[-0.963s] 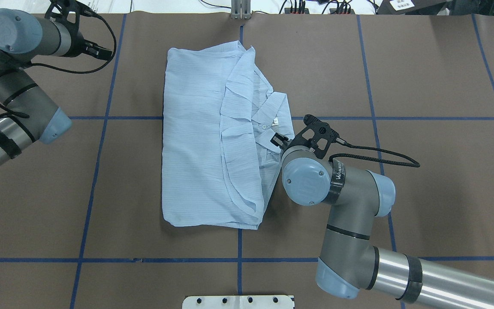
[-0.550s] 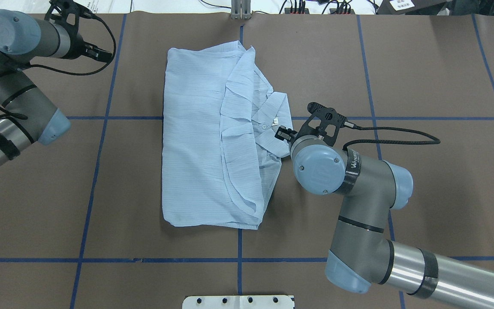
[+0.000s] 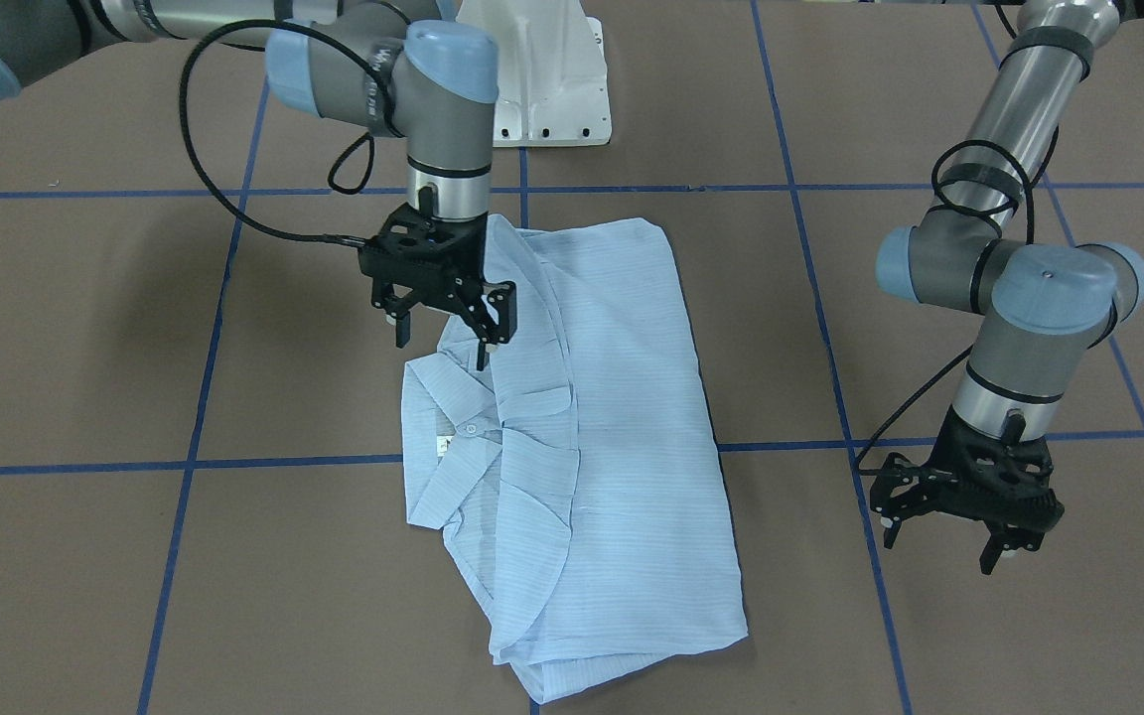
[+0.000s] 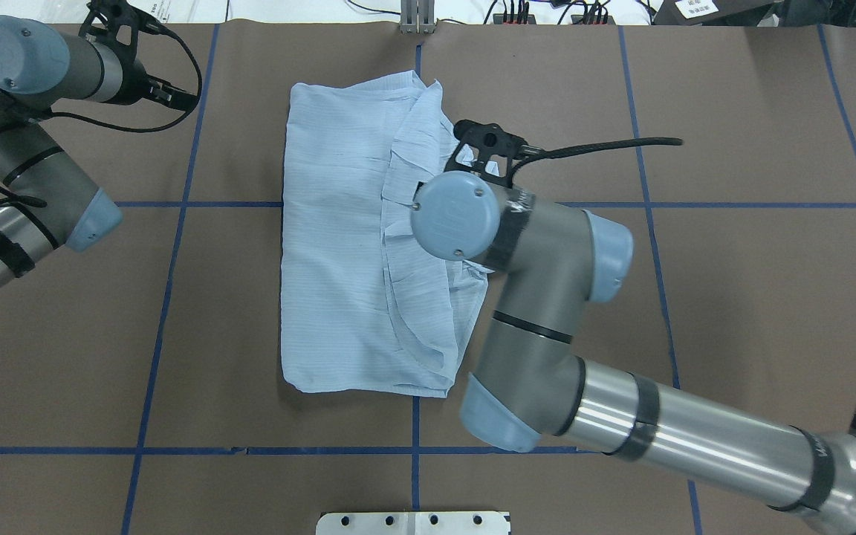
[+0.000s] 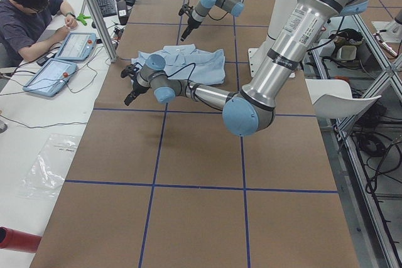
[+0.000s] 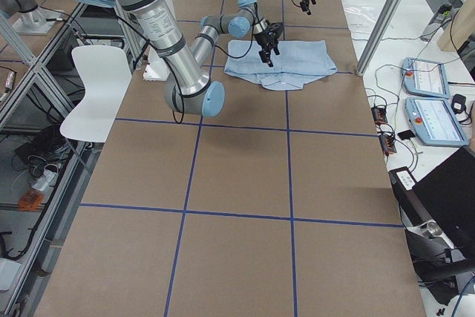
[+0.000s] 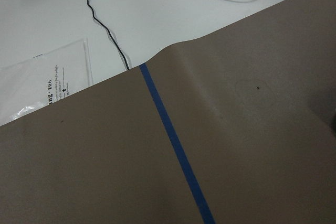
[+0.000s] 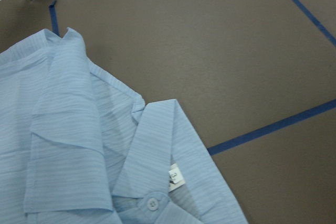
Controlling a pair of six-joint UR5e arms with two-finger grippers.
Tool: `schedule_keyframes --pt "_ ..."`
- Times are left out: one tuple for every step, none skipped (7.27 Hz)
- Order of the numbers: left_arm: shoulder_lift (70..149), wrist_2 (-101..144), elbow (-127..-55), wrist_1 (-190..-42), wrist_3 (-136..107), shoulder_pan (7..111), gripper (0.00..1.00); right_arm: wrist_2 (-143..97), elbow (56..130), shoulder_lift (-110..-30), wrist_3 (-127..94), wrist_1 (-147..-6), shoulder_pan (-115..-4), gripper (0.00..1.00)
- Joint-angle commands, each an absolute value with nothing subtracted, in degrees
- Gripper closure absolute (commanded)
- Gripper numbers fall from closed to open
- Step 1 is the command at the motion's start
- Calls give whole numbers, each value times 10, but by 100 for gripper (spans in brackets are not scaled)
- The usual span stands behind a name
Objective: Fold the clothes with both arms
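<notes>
In the last second our right arm [image 4: 539, 312] has swung up and to the left in the overhead view. It went from beside the collar [image 8: 157, 140] to over the shirt's [image 4: 331, 245] right edge, while the left arm [image 4: 19, 163] has hardly stirred in the upper left corner. The shirt lies mid-frame on the brown desk [image 4: 733, 334] as a tall oblong, sides already turned in, with the collar jutting from its right edge. In the front-facing view the right hand [image 3: 441, 348] hangs just above the cloth beside the collar, released and carrying nothing. The left hand [image 3: 939, 551] is at lower right, also spread and empty, over bare desk well apart from the shirt. We judge that we are between folds, lining up a fresh grasp for the next one. The right hand would have to come down and pinch that edge cleanly, taking every layer of the thin fabric, which will likely slip and sag. The left hand must first travel in to a matching hold if both arms are to lift together. As for writing, the white neck label [image 8: 176, 176] above the collar button [image 8: 153, 203] carries a mark too small for us to read. White lettering on the black band [image 3: 381, 70] at the right wrist is too foreshortened. The print on the plastic sleeve [image 7: 42, 85] in the left wrist view is sideways and illegible.
</notes>
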State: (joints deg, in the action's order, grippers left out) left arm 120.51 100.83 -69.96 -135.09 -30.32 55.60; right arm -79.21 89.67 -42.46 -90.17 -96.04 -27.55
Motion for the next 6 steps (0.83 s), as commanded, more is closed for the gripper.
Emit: schedule_keyframes --pt "1205 1010 -700 -1351 -304 556 0 -817 735 -299 -857 -966 -276 0" --pt "1205 1010 -700 -1351 -304 556 0 -819 674 -256 -839 -966 -275 0" --pt "1204 1010 -700 -1351 -304 556 0 -820 613 -218 -830 -965 -274 0" --pt "1205 1010 -700 -1351 -304 556 0 -820 580 -200 -814 -966 -268 0" --pt "1204 1010 -700 -1351 -304 556 0 -817 563 -200 -789 -964 -263 0" --pt "1204 1010 -700 -1351 -304 556 0 -815 553 -200 -787 -963 -252 0"
